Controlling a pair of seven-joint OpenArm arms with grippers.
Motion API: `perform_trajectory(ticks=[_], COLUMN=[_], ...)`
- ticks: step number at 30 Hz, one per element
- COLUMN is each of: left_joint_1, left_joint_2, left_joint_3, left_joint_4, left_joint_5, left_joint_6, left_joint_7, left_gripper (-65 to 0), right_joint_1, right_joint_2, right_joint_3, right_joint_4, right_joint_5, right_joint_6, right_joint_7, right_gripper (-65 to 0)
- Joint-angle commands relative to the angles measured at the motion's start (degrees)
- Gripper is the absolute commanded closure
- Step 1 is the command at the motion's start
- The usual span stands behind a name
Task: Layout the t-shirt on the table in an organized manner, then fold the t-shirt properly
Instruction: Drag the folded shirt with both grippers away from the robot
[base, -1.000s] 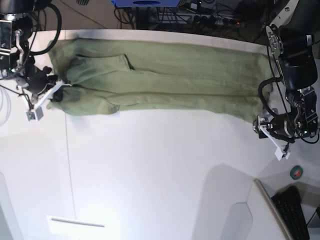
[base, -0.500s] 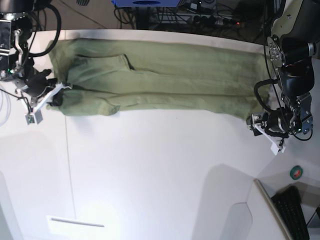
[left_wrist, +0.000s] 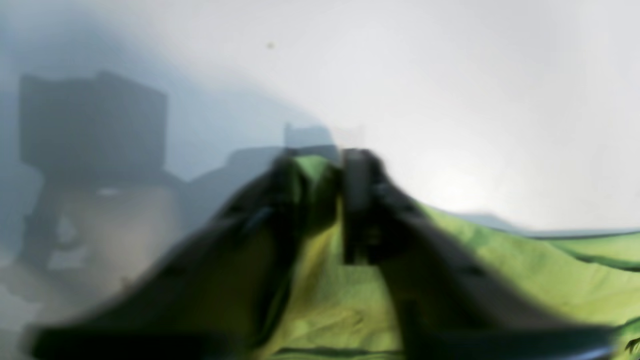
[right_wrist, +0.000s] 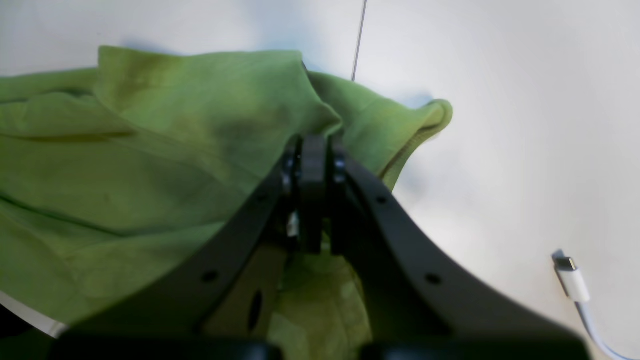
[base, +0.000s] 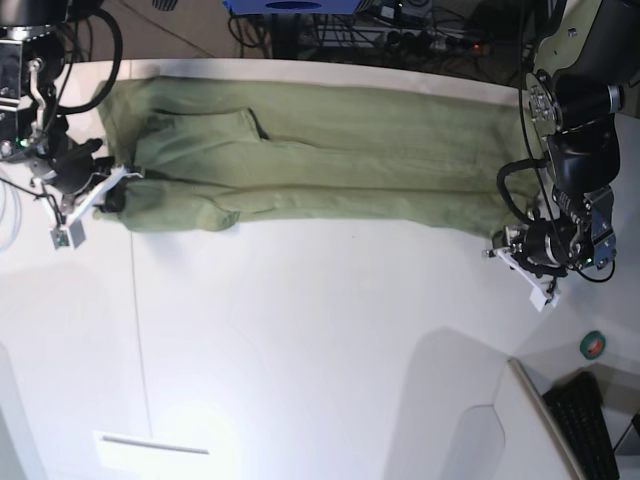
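The t-shirt (base: 320, 160) lies stretched out lengthwise across the far part of the table (base: 300, 340), a long olive-green band running from one arm to the other, with a sleeve folded over its top surface toward the base view's left. Some creases run along its length.

Right gripper (base: 108, 188) – on the base view's left – sits at the shirt's near-left corner. In the right wrist view its jaws are pressed together on a raised fold of the green cloth (right_wrist: 210, 130), the fabric tenting up to the fingertips. The thin dark seam line (right_wrist: 358, 40) of the table runs from that bunched corner toward the bottom of the base view. A white cable plug (right_wrist: 570, 275) lies on the table, well apart from the shirt.

Left gripper (base: 520, 245) – base view's right – is at the opposite end, at the shirt's near-right corner. The left wrist view is blurred, but the two dark fingers (left_wrist: 360, 200) stand close together with green cloth (left_wrist: 320, 280) between them and bulging at the tips, so it is closing on the shirt's edge.

A green roll of tape (base: 594, 345) sits near the table's right edge, and a dark keyboard (base: 590, 420) lies just below it, in the base view's lower right corner
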Motion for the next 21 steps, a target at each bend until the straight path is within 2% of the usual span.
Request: perform_trajectory(ticks=[1,7,15,19,21], left_joint_1=[-1.05,-0.79,6.25,8.44,10.11], left_joint_2=[-0.8,-1.15,-0.8,-2.64,-4.14], left_joint_3=[-0.08,-0.08,-0.25,-0.16,-0.16], left_joint_4=[0.65,2.41,21.31,25.36,26.67], left_joint_5=[-0.17,-0.52,-0.87,-7.47,-11.16], left_joint_6=[-0.21,-0.21,-0.39,-6.19,-7.33], left_joint_7=[-0.01,-0.01,6.5,11.42,13.71], left_gripper=[0.0,0.0,0.0,0.0,0.0], right_joint_1=[0.6,0.96,6.14,6.32,5.97], right_joint_2=[0.75,0.75,1.28,1.28,1.28], right_joint_3=[0.2,0.2,0.73,0.73,0.73], right_joint_4=[0.68,-0.46,-7.5,-6.71,-5.74], right_joint_5=[0.42,0.42,0.24,0.16,0.24], right_joint_6=[0.29,0.29,0.29,0.29,0.29], right_joint_7=[0.88,1.14,1.32,0.96,0.96], right_gripper=[0.0,0.0,0.0,0.0,0.0])
